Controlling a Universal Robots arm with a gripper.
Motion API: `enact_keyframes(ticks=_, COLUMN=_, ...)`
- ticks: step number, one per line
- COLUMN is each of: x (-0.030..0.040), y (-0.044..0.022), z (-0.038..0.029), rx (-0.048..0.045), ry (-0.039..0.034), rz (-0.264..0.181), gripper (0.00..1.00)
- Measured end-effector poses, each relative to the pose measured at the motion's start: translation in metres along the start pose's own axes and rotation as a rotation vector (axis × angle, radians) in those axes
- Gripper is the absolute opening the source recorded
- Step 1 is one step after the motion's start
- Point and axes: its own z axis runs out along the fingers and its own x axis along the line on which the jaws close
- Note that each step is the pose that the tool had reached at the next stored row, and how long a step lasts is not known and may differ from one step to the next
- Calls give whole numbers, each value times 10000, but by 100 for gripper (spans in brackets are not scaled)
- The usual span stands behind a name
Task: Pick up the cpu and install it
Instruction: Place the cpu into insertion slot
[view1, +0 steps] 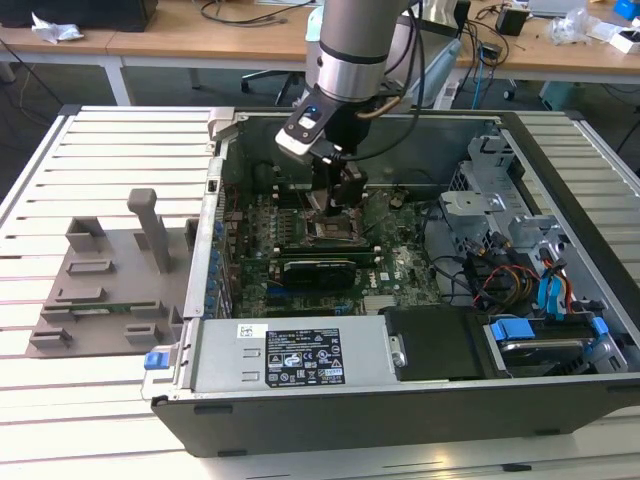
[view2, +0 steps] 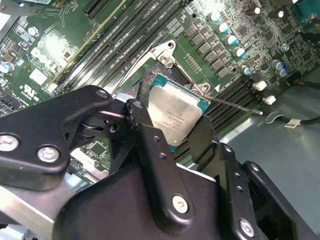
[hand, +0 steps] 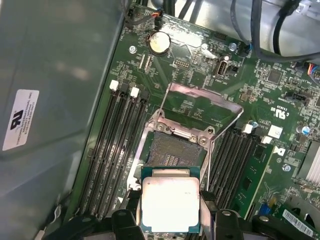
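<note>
Clasping flat silvery square cpu (view2: 176, 114), black tool (view2: 169, 125)

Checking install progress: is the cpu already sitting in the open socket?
No; in the first wrist view the cpu is clamped in the gripper, short of the socket, whose contacts lie bare.

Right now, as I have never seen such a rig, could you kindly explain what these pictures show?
One robot arm reaches into an open computer case lying on a slatted table. The exterior view looks on from off the arm; both wrist views ride on the arm and look past its tool. The tool's two black fingers grip the cpu, a flat silvery square, on opposite edges. Just beyond it on the green motherboard is the open socket, its metal frame lifted.
</note>
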Motion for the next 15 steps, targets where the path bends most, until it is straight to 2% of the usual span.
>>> enact_keyframes(ticks=15, x=0, y=0, z=5, rx=10, ry=97, rz=1192, gripper=55)
